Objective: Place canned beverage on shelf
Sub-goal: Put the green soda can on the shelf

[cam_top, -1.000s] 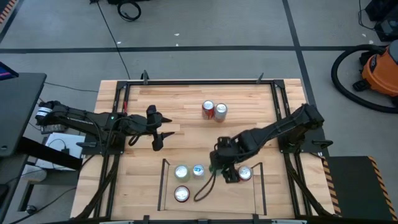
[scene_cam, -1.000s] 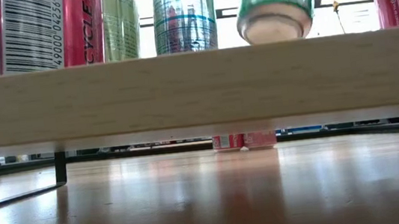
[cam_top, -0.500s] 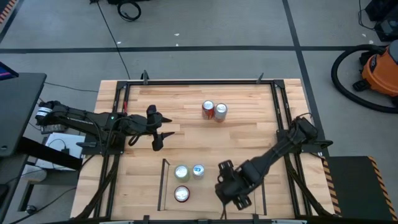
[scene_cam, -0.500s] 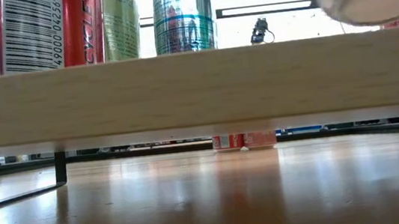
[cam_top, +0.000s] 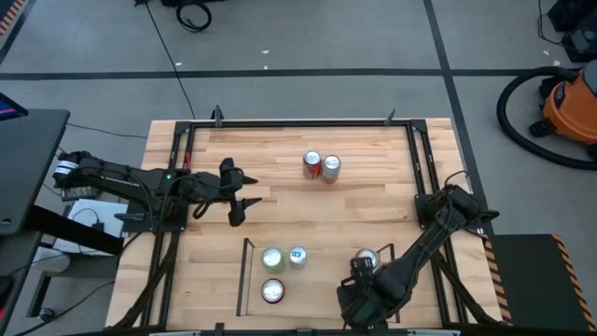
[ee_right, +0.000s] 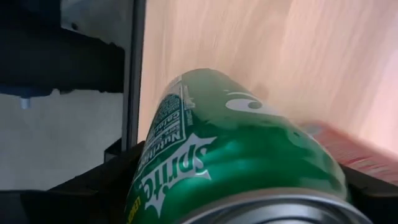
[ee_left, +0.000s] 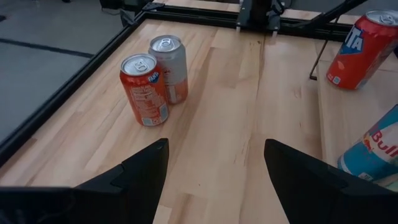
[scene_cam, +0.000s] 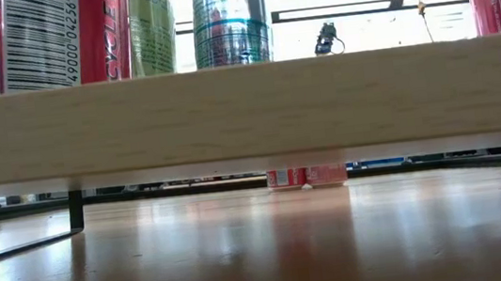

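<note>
At the table's left edge, the left end effector [cam_top: 239, 197] waits with fingers spread and empty, pointed across bare wood toward two cans [cam_top: 321, 166] standing well apart from the shelf. Inside the shelf [cam_top: 248, 280], three cans [cam_top: 279, 268] cluster at its left end and a red can [cam_top: 367, 259] stands toward its right, leaving open floor between. Over the shelf's near right corner, the right end effector [cam_top: 362, 301] is clenched on a green Sprite can [ee_right: 236, 162], its long axis tilted rather than upright in the wrist view. The can likely needs righting and lowering onto free floor beside the red can, clear of the thin rods at the corner.
</note>
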You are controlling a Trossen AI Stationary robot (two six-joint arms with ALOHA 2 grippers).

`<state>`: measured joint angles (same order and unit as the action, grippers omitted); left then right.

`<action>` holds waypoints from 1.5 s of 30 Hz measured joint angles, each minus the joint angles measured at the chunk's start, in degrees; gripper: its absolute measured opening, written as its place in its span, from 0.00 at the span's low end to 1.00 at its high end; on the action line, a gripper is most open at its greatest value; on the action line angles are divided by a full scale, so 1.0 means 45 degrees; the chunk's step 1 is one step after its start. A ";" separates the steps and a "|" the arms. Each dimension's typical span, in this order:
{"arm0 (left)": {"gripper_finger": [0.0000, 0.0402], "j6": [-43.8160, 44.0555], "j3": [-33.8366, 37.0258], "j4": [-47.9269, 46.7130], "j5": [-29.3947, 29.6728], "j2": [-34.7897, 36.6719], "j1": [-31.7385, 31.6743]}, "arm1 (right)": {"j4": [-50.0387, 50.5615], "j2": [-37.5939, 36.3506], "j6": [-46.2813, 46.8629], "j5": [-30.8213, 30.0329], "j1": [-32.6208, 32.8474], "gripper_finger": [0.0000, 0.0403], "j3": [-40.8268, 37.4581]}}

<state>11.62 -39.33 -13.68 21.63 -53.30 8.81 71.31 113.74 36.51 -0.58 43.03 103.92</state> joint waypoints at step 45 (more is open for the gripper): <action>0.68 -0.0097 0.0000 -0.0325 0.0000 0.0001 -0.0001 | 0.1943 0.0911 0.3229 0.0998 0.0149 0.98 0.1941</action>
<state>11.18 -39.33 -15.14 21.63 -53.29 8.81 80.05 117.84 51.04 3.91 43.70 112.65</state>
